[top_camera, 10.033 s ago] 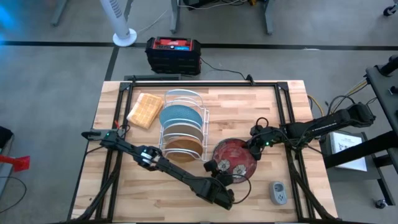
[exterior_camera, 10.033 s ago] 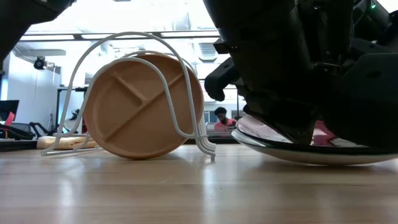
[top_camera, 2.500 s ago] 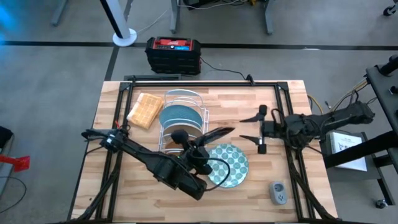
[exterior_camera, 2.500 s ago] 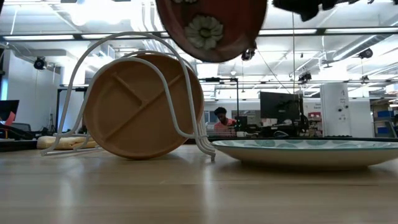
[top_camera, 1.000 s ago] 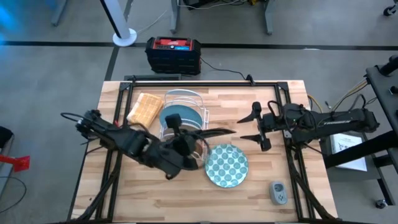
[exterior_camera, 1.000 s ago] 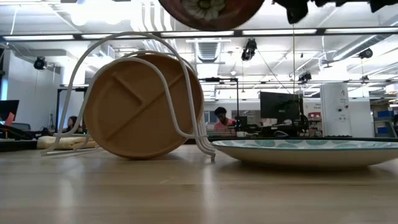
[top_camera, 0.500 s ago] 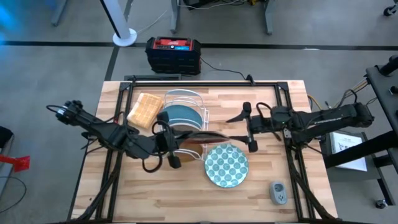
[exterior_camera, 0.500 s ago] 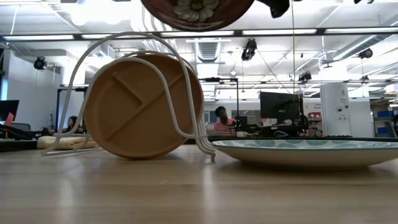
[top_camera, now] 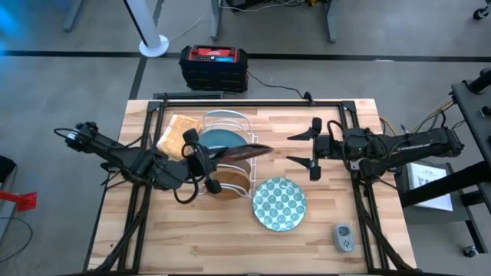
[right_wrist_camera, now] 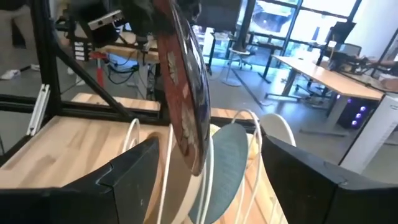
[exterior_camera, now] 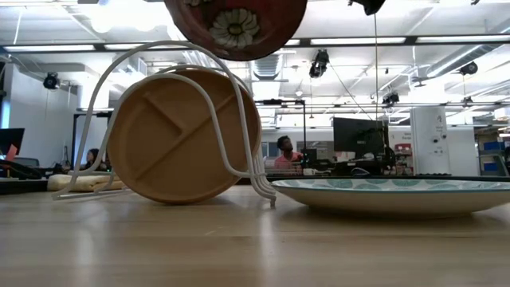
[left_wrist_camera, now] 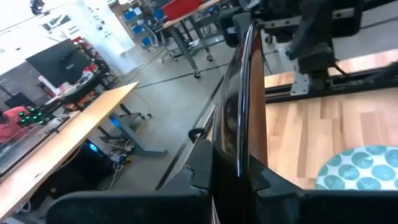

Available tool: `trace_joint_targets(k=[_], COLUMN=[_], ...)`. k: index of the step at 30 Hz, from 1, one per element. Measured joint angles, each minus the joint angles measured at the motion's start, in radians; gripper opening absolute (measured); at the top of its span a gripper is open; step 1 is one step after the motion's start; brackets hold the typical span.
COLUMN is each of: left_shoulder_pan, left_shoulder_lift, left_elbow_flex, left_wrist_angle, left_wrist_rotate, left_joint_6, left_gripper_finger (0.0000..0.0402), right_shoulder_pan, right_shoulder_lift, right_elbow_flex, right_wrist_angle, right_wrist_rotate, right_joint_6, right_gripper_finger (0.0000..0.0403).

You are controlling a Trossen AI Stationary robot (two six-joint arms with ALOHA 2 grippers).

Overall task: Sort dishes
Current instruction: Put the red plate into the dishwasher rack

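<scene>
Wooden table [top_camera: 345, 230] fills centre frame. Red flowered plate [top_camera: 244, 152] hangs edge-on above the white wire rack [top_camera: 224, 123], clamped in the left gripper [top_camera: 201, 159] at frame centre-left. Brown divided plate [exterior_camera: 182, 135] and light blue plate [top_camera: 221, 140] stand in the rack. Teal dotted plate [top_camera: 279, 203] lies flat lower centre. Right gripper [top_camera: 308, 150], fingers spread and empty, hovers centre-right.

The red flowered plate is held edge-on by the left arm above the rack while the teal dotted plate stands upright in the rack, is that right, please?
Not quite: the teal dotted plate lies flat on the table beside the rack, as the high view shows. The left gripper does hold the red flowered plate above the rack.
</scene>
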Motion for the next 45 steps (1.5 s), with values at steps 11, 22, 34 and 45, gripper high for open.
trace_joint_targets(k=[11,22,34,45], left_shoulder_pan=[0.016,0.018,0.023,0.023], left_shoulder_lift=[0.022,0.027,0.039,0.039], left_elbow_flex=[0.002,0.001,0.001,0.002], left_wrist_angle=[0.051,0.102,0.143,0.144], left_wrist_rotate=[0.086,0.114,0.101,0.067], left_joint_6=[0.021,0.027,0.039,0.032], left_gripper_finger=[0.0010,0.0011,0.0015,0.0070], right_shoulder_pan=[-0.004,-0.021,-0.050,-0.048], right_shoulder_lift=[0.157,0.254,0.292,0.286], right_elbow_flex=[0.001,0.002,0.002,0.001], right_wrist_angle=[0.204,0.412,0.444,0.427], right_wrist_rotate=[-0.009,-0.146,-0.109,-0.099], right_joint_6=[-0.050,-0.063,-0.076,-0.068], right_gripper_finger=[0.0306,0.0250,0.0035,0.0021])
